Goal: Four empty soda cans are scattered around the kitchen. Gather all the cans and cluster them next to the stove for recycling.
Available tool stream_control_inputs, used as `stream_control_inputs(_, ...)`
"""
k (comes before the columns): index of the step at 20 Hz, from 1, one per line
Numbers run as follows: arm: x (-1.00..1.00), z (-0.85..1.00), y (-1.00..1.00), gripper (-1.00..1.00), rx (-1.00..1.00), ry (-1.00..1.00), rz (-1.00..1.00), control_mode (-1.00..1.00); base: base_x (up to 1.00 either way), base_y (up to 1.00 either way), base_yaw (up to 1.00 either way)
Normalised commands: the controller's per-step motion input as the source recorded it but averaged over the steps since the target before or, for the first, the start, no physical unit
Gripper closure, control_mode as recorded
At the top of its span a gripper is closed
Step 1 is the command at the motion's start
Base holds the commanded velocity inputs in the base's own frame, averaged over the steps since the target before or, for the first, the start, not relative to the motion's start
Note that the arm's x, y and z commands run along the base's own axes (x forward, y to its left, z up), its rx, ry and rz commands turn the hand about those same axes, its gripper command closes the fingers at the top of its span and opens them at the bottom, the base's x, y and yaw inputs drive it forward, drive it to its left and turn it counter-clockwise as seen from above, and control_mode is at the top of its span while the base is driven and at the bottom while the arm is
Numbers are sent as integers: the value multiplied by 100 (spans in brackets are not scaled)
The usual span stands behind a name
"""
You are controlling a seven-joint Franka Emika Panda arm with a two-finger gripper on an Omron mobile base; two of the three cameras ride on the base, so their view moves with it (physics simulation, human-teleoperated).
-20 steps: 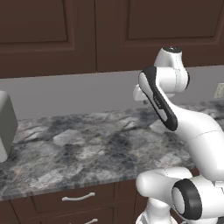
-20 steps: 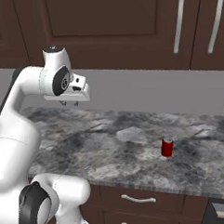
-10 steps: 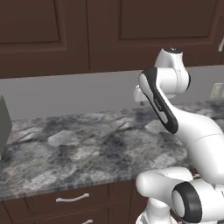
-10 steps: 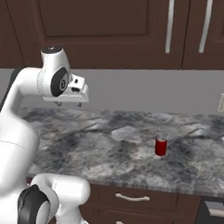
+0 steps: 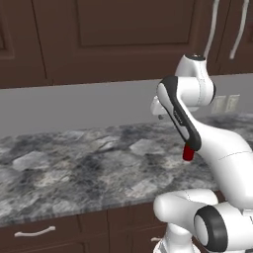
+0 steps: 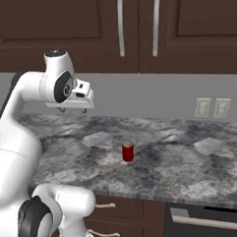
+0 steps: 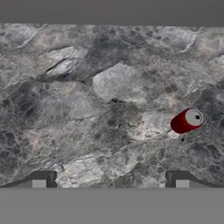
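- Step in hand, as I judge it: lining up on one can [image 6: 127, 152] — it stands upright on the counter [image 6: 192, 166], centre of the right base view, nothing near it.
- The gripper [image 6: 71, 110] hangs high at upper left of that view, well apart from the can; fingers [image 7: 39, 179] spread wide, empty.
- Next move calls for carrying the hand across and down until the can sits between the fingers, then closing.
- Hand view puts the can at right of centre, off the fingers' line.
- Left base view has the arm hiding part of the can — right base view shows it whole, plus wall outlets [image 6: 212, 107].
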Motion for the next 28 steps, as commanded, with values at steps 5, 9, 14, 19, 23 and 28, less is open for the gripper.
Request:
stream_control_inputs(5, 0, 0, 0, -100, 0, 0, 0, 100, -1, -64, 0)
stream_control_inputs(9, 0, 0, 0, -100, 0, 0, 0, 100, -1, -49, 0)
stream_control_inputs(14, 0, 0, 0, -100, 0, 0, 0, 100, 0, -35, 0)
stream_control_inputs(19, 0, 0, 0, -100, 0, 0, 0, 100, 0, -2, 0)
stream_control_inputs(23, 3, -2, 0, -100, 0, 0, 0, -100, 0, 0, 0)
stream_control_inputs(28, 33, -42, -2, -100, -3, 6, 0, -100, 0, 0, 0)
